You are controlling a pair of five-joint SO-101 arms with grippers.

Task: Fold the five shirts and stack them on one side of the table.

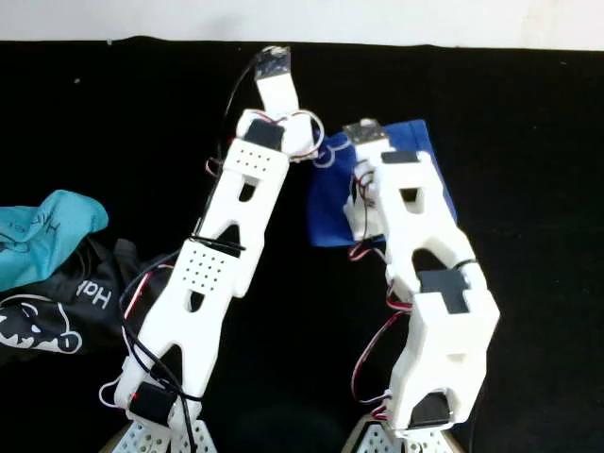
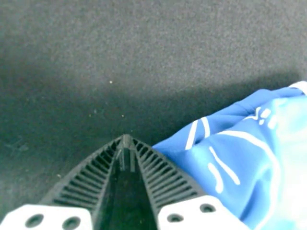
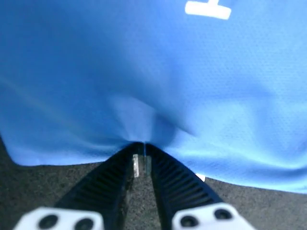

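On the black tabletop [image 1: 528,142] your blue shirt [image 1: 330,208] lies spread ahead of the right jaws, which are closed with a pucker of its edge pinched at their tips; the teal shirt [image 1: 47,236] and black shirt [image 1: 66,311] sit heaped well off on the far side of the left jaws. The left jaws are closed on nothing, just beside the blue shirt's edge. Expect light, limp cloth that sags and drags, so take hold at hems or corners.

blue shirt [image 1: 327,211]: white marks | teal shirt [image 1: 47,236] | black shirt [image 1: 58,304]: white print, seemingly
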